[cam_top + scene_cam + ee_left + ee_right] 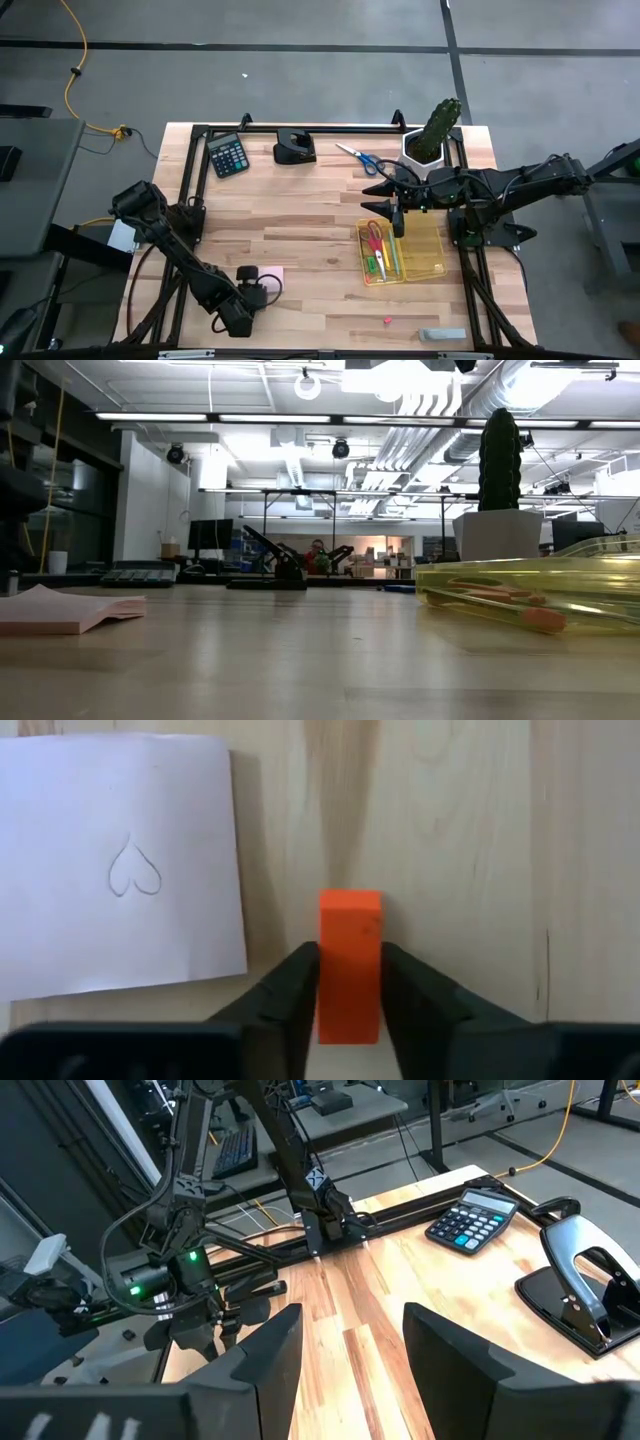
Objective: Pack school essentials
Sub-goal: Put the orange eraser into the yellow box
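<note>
Currently left gripper low over near-left part of counter, fingers pinching a small orange-red block from both sides, just beside pink sticky pad with a heart doodle. Block upright between the tips, bottom end apparently on or just off the wood; cannot tell which. Same gripper in high view, next to the pad.

Right gripper hovering above clear yellow tray, fingers spread, holding nothing. Tray already carrying red-handled scissors and thin green and yellow pens. Blue-handled scissors left on counter near cactus in white pot. Tiny red bit and a pale grey oblong item lying at near edge, well apart from tray. Calculator and black hole punch at far side, untouched.

Step in hand, as judged: lift block, carry across to tray. To do well: keep squeeze centred on block, not only at lower end, so no pivot in transit. Raise straight before travelling sideways; avoid dragging pad corner. Approach tray from free compartment side, clear of right arm parked overhead, collision risk there. Release low inside tray wall, not from height, small block likely to bounce out.
</note>
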